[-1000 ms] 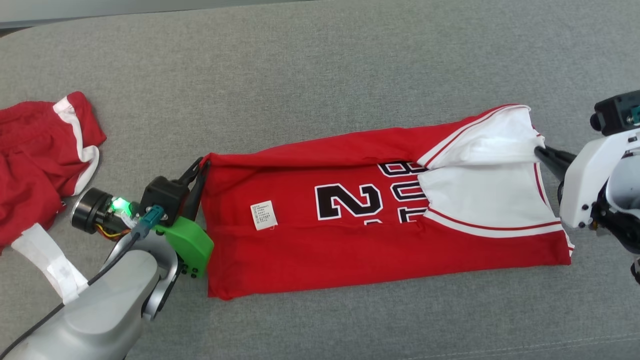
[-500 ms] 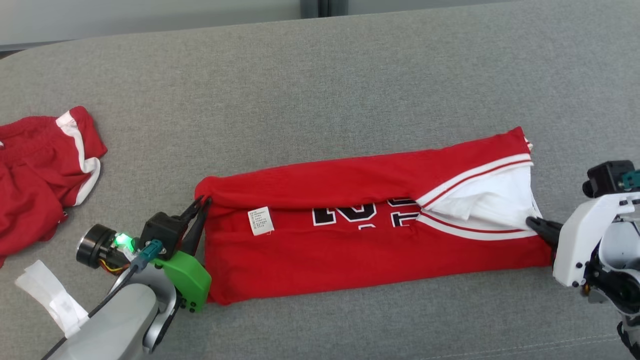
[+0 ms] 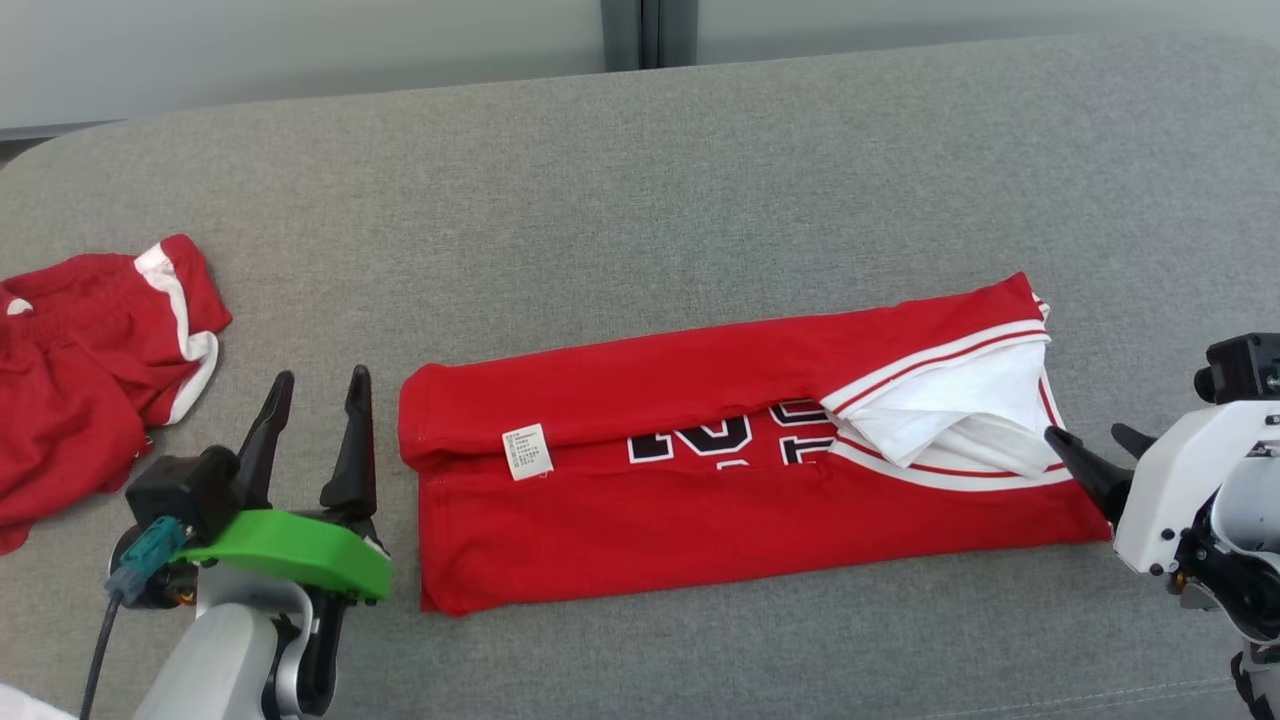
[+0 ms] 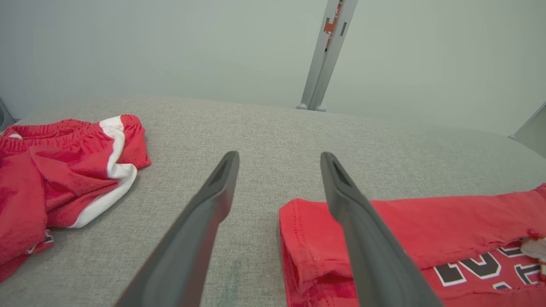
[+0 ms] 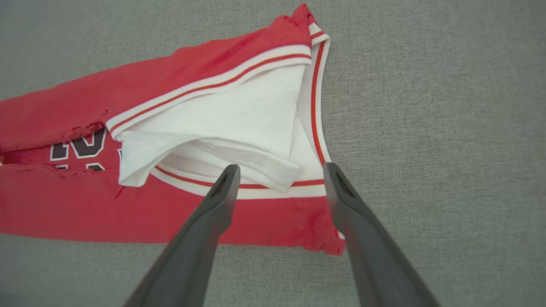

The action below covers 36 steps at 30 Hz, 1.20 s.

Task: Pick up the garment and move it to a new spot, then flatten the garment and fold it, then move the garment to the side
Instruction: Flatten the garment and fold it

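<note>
Head view: the red jersey (image 3: pixel 700 500) lies folded into a long band on the grey cushion (image 3: pixel 640 200). A far flap is turned over the near part, half covering the black number (image 3: pixel 740 440). A white care label (image 3: pixel 527 451) sits near the jersey's left end, and white lining (image 3: pixel 960 405) spills from the striped armhole at its right end. The left gripper (image 3: pixel 322 373) stands just off the jersey's left end, apart from the cloth, its jaws spread wide and empty. The right gripper (image 3: pixel 1083 430) is at the jersey's right end, jaws also spread. One fingertip is at the trim; whether it touches cannot be told. Red shorts (image 3: pixel 80 400) lie crumpled well to the left of the jersey.

Left wrist view: the two dark fingers stand wide apart with nothing between them. The jersey's hemmed left end lies under and beside the right-hand finger, and the shorts are off to the jersey's left. A metal post (image 4: pixel 326 55) rises beyond the cushion.

Right wrist view: the fingers are splayed above the jersey's armhole end, holding nothing. Their tips are over the white and red trim.
</note>
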Tool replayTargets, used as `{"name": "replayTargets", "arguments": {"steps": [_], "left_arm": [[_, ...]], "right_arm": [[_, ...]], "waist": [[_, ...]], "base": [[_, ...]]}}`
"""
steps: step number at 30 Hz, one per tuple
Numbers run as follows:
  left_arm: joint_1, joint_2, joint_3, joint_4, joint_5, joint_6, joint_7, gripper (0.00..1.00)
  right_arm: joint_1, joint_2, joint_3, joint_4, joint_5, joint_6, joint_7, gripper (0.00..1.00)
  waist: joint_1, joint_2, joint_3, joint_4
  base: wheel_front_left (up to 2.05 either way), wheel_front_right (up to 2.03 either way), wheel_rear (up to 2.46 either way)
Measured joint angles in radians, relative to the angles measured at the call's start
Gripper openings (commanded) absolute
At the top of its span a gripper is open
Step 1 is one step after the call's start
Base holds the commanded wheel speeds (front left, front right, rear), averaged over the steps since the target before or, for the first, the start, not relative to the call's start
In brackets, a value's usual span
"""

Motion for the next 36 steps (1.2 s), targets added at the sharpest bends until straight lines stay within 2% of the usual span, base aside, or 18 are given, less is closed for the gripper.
{"name": "replayTargets", "arguments": {"steps": [6, 13, 19, 26, 36], "left_arm": [[0.128, -0.096, 0.205, -0.079, 0.080, -0.060, 0.000, 1.00], [0.195, -0.160, 0.314, -0.102, 0.176, -0.106, 0.000, 1.00], [0.200, -0.190, 0.360, -0.102, 0.228, -0.131, 0.000, 1.00], [0.180, -0.203, 0.367, -0.078, 0.254, -0.154, 0.000, 1.00], [0.170, -0.213, 0.373, -0.066, 0.288, -0.167, 0.000, 1.00]], "right_arm": [[-0.027, 0.052, -0.074, 0.049, -0.079, 0.000, -0.039, 1.00], [-0.085, 0.084, -0.110, 0.191, -0.148, 0.000, -0.071, 1.00], [-0.157, 0.097, -0.126, 0.326, -0.195, 0.000, -0.128, 1.00], [-0.224, 0.098, -0.091, 0.473, -0.234, 0.000, -0.146, 1.00], [-0.284, 0.103, -0.077, 0.627, -0.270, 0.000, -0.185, 1.00]], "waist": [[0.0000, 0.0000, -0.040, 0.015], [0.0000, 0.0000, -0.070, 0.047], [0.0000, 0.0000, -0.059, 0.076], [0.0000, 0.0000, -0.018, 0.096], [0.0000, 0.0000, -0.009, 0.118]], "base": [[0.00, 0.00, 0.00], [0.00, 0.00, 0.00], [0.00, 0.00, 0.00], [0.00, 0.00, 0.00], [0.00, 0.00, 0.00]]}}
